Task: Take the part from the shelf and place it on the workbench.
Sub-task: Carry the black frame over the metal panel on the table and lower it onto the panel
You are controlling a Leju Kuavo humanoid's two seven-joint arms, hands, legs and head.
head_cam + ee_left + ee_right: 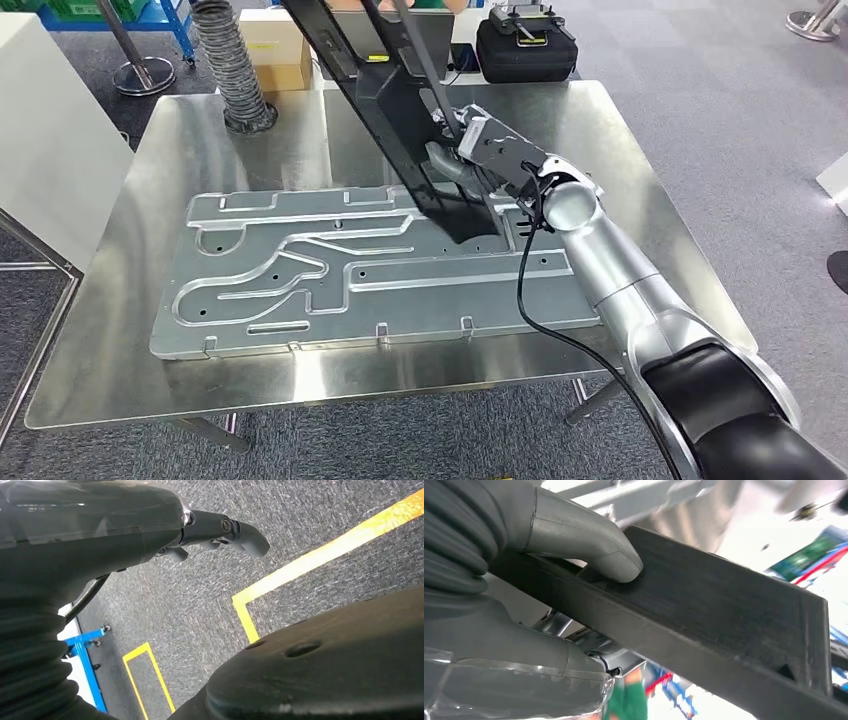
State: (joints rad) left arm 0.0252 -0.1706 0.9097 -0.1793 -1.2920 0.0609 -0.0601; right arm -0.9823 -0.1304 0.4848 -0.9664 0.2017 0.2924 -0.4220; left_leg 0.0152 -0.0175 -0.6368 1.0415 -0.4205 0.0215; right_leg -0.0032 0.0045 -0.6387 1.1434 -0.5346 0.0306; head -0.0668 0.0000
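Holding the part in my right hand, I had it up over the far half of the workbench, not set down yet. It's a long black channel-shaped piece, and it ran on a slant: the low end pointed down toward the middle of the bench, the high end climbed away past the far edge and out of the head view. My right wrist view showed the grip pretty clearly, thumb pressed on one flat face and the rest of the hand wrapped under the other side, so I was clamped on it, near its low end.

The thing that mattered most: the low end hung right over the big grey stamped panel that already covered most of the bench. I couldn't tell whether the tip was touching the panel or just above it. My guess was the part had to tip down along its long axis and land on that panel, since the bare strips along the near and right edges looked narrow.

Far edge was crowded: ribbed hose at the far left corner, a cardboard box, a black case.

My left hand hung down by the carpet, fingers loosely curled on nothing, well away from everything, so the right was the only one in play.
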